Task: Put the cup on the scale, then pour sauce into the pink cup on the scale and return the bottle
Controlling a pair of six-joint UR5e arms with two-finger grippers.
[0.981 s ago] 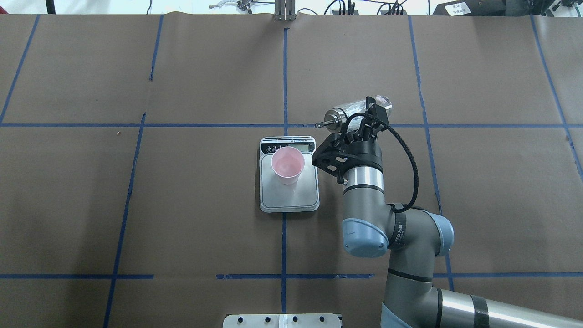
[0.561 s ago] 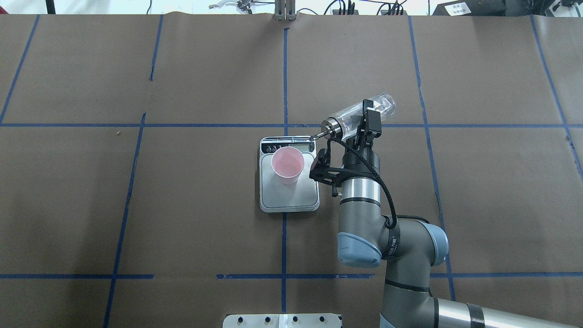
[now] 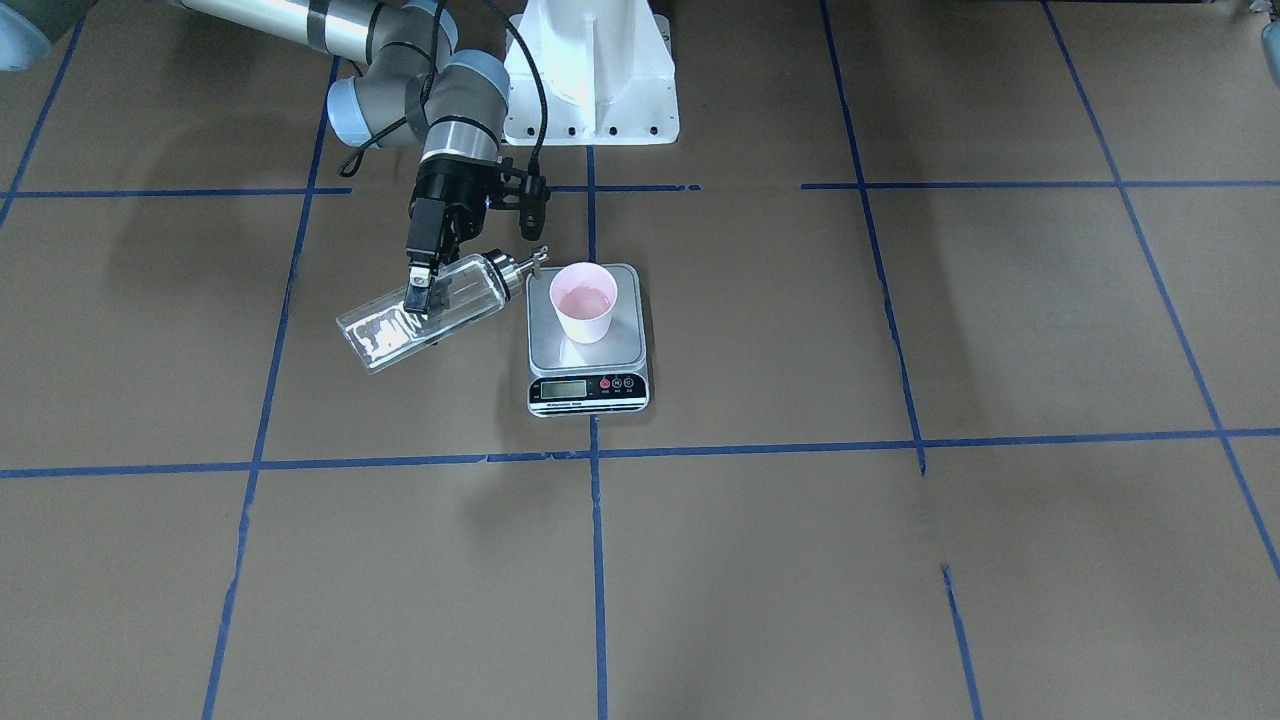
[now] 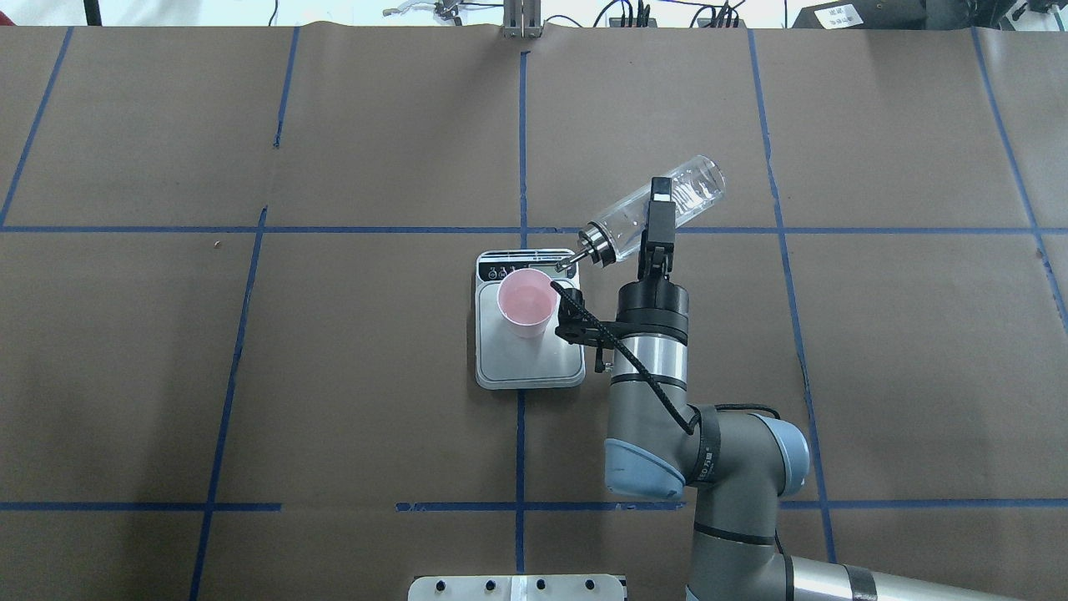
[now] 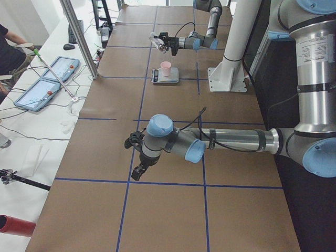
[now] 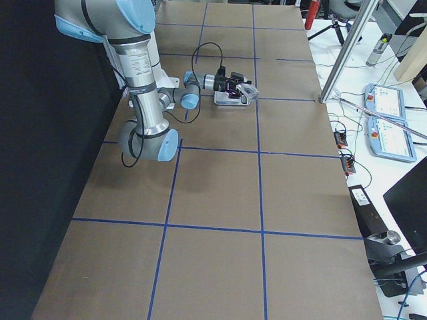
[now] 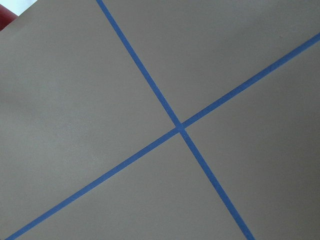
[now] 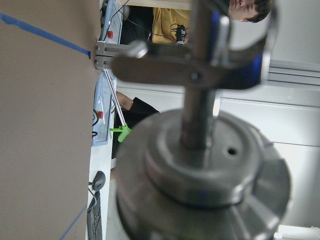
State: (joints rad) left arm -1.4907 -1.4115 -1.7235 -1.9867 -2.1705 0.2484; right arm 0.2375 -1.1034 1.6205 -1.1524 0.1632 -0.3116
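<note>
Brown tabletop (image 6: 220, 200) crossed by blue tape lines (image 6: 260, 153), right arm (image 6: 142, 100) folded at its near elbow and reaching away across it, right claw (image 6: 235, 85) gripping a tilted clear bottle (image 6: 247, 93), small and far off, beside the scale (image 6: 227, 102)

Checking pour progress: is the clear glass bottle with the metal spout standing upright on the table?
No, the right gripper holds the clear glass bottle tilted, spout toward the pale pink cup on the silver scale.

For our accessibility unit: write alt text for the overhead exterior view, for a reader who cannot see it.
The right gripper holds a clear glass bottle with a metal spout, tipped toward a small pale pink cup standing on a flat silver kitchen scale, on a brown table gridded with blue tape.
</note>
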